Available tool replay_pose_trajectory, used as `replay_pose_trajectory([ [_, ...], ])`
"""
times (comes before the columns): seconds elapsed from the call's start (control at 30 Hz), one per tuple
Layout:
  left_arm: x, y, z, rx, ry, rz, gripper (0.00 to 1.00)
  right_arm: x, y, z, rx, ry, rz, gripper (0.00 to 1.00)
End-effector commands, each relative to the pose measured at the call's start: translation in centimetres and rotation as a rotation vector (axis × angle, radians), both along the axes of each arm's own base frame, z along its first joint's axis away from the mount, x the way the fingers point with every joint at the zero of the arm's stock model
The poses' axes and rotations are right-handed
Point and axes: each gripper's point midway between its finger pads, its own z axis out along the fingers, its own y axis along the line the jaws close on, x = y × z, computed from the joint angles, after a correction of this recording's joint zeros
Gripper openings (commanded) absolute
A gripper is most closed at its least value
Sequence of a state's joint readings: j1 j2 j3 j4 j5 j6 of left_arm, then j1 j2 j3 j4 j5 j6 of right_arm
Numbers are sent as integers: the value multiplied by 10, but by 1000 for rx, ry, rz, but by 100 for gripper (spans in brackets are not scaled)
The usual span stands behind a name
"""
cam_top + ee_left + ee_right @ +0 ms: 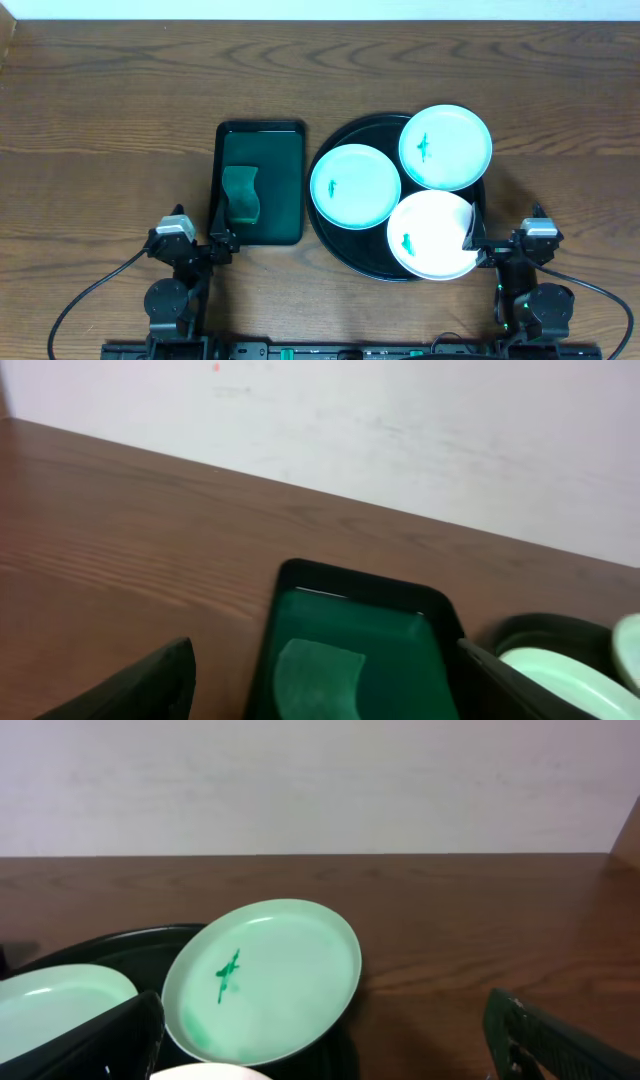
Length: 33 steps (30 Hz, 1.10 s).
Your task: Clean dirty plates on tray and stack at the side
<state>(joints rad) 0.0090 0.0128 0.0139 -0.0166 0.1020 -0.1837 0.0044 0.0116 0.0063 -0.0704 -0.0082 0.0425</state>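
Crowding the tray (345,246), three plates (355,186), seemingly all smeared

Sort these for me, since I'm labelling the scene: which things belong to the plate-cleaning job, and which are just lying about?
Job: left plate, far plate, near plate, black tray, sponge.
Lying about: green tray under the sponge, cables.

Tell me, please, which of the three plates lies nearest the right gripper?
The front plate, at the near edge of the tray, right beside the right gripper; the left plate and rear plate sit farther away.
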Motion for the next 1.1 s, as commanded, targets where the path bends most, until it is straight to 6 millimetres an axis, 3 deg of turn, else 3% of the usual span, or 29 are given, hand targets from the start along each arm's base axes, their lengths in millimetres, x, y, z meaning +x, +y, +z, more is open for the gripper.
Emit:
replay_pose_trajectory([
  [0.0, -6, -30, -2, -33, 26, -169, 80, 0, 5, 0, 83, 2, 20, 99],
  [0.17, -12, -36, 23, -100, 10, -198, 80, -2, 20, 4, 107, 3, 109, 99],
  [0.27, -21, -36, 57, -100, -25, -199, 81, -7, 25, 18, 109, 7, 135, 99],
  [0.5, -38, -36, 145, -101, -18, -201, 81, -24, 25, 92, 108, -25, 137, 99],
  [0.73, -34, -46, 217, -124, 127, -255, 80, -24, 31, 162, 113, 36, 169, 99],
  [0.93, -17, -47, 239, -142, 322, -248, 81, -8, 42, 188, 129, 227, 227, 99],
  [1.07, -3, -47, 223, -124, 495, -250, 81, 6, 52, 184, 128, 418, 282, 99],
])
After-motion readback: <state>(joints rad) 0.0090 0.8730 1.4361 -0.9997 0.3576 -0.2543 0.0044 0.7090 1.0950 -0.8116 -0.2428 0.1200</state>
